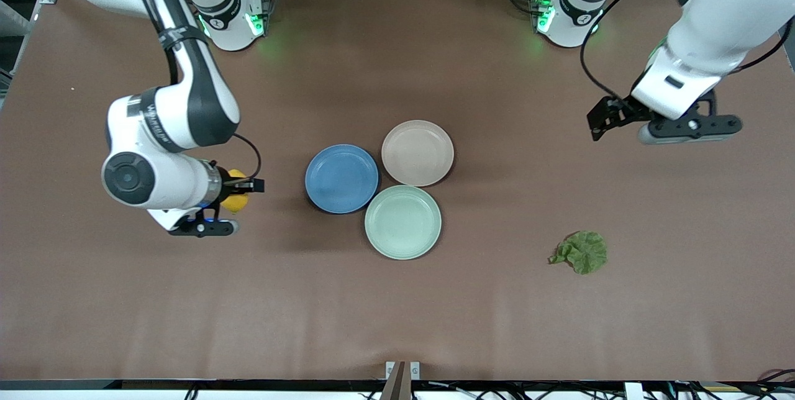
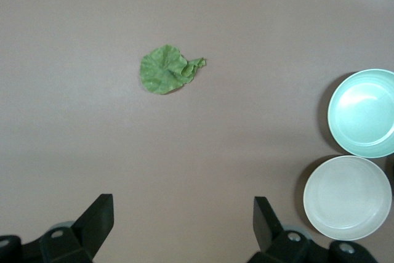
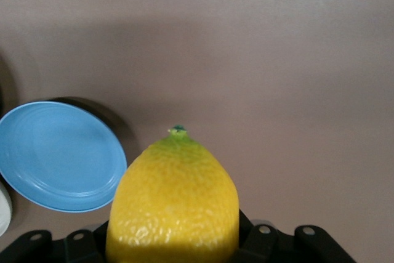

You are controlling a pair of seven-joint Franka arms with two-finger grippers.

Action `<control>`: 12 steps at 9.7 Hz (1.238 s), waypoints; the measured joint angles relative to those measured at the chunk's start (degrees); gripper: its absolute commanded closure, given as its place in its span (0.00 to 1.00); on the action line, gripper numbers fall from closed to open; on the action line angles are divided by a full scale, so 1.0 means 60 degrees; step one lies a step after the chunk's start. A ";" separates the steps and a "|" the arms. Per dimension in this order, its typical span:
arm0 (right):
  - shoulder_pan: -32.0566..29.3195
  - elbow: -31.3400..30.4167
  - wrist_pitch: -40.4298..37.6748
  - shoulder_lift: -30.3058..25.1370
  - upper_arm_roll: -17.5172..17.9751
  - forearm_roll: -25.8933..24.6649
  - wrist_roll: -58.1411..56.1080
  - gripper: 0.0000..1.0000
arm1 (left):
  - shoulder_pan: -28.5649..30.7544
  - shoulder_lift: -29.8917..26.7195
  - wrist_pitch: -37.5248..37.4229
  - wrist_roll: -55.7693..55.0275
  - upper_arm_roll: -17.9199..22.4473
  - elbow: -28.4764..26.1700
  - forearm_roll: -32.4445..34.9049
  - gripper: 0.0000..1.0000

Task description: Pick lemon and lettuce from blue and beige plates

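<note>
My right gripper (image 1: 238, 196) is shut on the yellow lemon (image 1: 236, 200) and holds it over the bare table, beside the blue plate (image 1: 341, 177) toward the right arm's end. In the right wrist view the lemon (image 3: 173, 207) fills the jaws of that gripper (image 3: 175, 241), with the blue plate (image 3: 58, 155) off to one side. The blue plate and the beige plate (image 1: 417, 152) are both empty. The green lettuce (image 1: 582, 251) lies on the table toward the left arm's end. My left gripper (image 1: 683, 128) is open and empty, high over the table; its view shows the lettuce (image 2: 165, 69) ahead of the gripper (image 2: 183, 217).
An empty mint-green plate (image 1: 402, 222) touches the blue and beige plates, nearer to the front camera. It also shows in the left wrist view (image 2: 363, 113), next to the beige plate (image 2: 348, 198). The table top is brown.
</note>
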 measured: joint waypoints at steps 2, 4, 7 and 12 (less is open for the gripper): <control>-0.0195 0.0000 -0.0116 0.0000 -0.0019 -0.0024 -0.0530 0.72 | -0.0014 0.0003 -0.0657 0.0040 -0.0001 0.0729 -0.0007 0.00; -0.0561 0.0001 -0.0217 -0.0019 -0.0033 -0.0069 -0.1139 0.72 | -0.0017 0.0009 -0.1448 0.0214 -0.0003 0.1212 -0.0013 0.00; -0.0991 0.0001 -0.0298 -0.0085 -0.0040 -0.0422 -0.1660 0.74 | -0.0014 0.0009 -0.2759 0.1256 -0.0001 0.1920 -0.0025 0.00; -0.1295 -0.0202 -0.0226 -0.0090 -0.0042 -0.0619 -0.2241 0.73 | -0.0010 0.0012 -0.3220 0.1547 0.0117 0.2006 -0.0231 0.00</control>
